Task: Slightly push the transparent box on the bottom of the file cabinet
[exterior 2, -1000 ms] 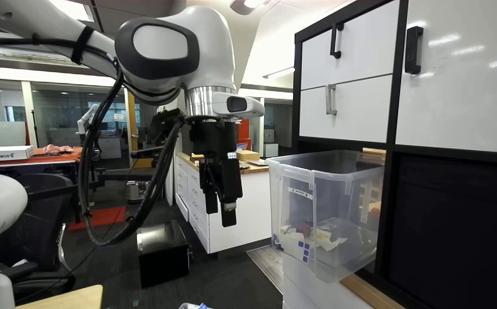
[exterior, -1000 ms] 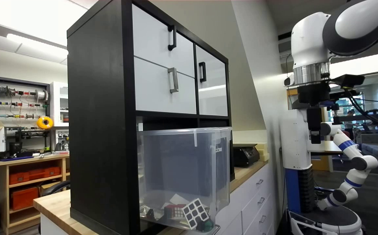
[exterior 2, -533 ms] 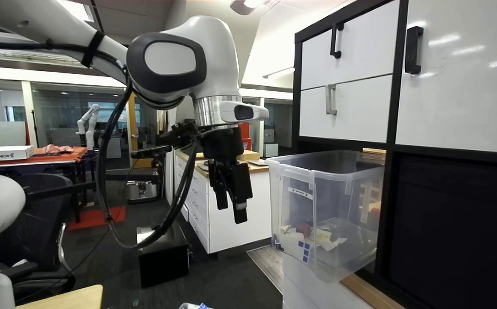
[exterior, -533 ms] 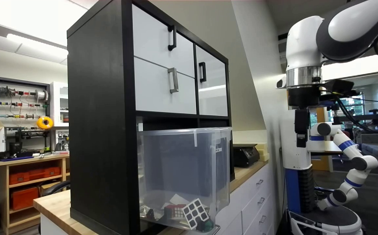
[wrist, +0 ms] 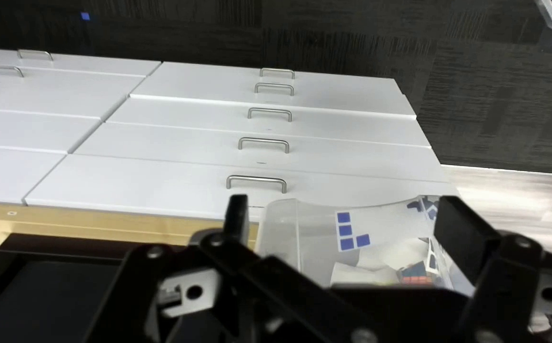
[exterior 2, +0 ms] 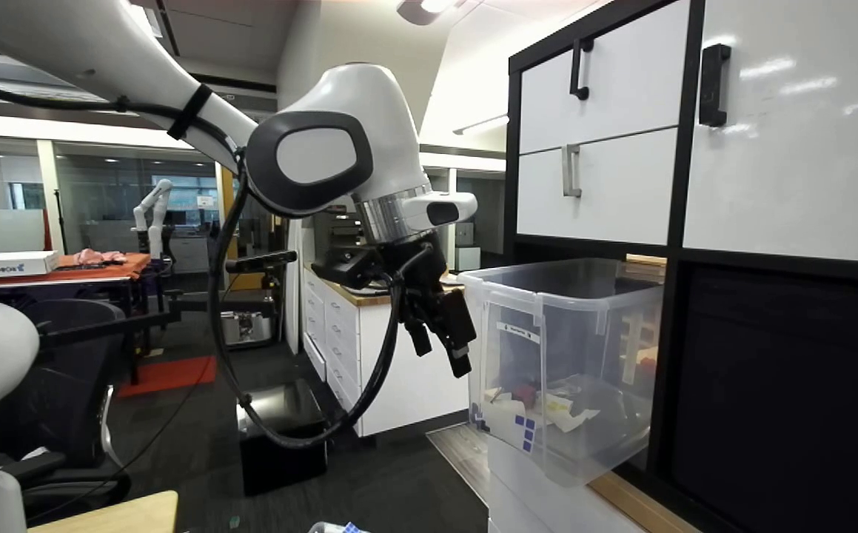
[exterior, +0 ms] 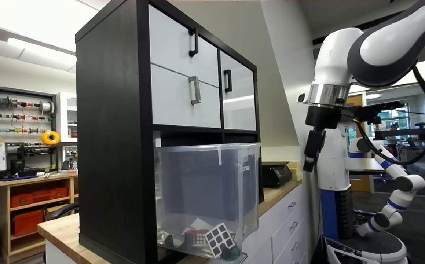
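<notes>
Transparent box (exterior: pixel 197 179) jutting from file cabinet (exterior: pixel 111 128), wooden countertop (exterior: pixel 62 229), carpet (exterior 2: pixel 391 474), hand (exterior 2: pixel 441 356) spread apart

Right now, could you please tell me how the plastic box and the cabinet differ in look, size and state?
The box is see-through plastic, whereas the cabinet has a solid black frame and white fronts. The cabinet is clearly larger; the box sits partly in its lower half, jutting out in front. The box is open at the top, while the cabinet's white fronts look shut. Both have a boxy shape.
</notes>
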### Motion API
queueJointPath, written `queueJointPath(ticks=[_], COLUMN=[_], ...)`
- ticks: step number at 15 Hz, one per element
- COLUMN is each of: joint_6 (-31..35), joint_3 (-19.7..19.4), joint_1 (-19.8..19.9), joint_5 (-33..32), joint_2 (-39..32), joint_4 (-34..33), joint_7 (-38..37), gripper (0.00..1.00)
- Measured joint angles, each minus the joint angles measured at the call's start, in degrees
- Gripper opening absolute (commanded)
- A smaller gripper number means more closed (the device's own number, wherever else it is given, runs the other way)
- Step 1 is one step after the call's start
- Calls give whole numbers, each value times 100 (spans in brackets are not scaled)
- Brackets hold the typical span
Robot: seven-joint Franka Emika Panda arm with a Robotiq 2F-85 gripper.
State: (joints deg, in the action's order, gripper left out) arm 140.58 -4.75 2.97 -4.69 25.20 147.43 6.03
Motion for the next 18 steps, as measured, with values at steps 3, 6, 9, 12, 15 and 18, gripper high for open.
queueJointPath(ticks=[3,6,9,12,15,18], joint_6=[594,1066,1409,1613,1688,1698], joint_3=[-9,-20,-25,-27,-26,19], joint_1=[-184,-387,-540,-646,-730,-757], joint_5=[329,658,883,1103,1346,1554], joint_2=[-276,-580,-893,-1224,-1535,-1824], joint_4=[7,-13,-108,-302,-575,-860], joint_7=[224,477,718,948,1176,1402], gripper=[100,100,100,100,100,100])
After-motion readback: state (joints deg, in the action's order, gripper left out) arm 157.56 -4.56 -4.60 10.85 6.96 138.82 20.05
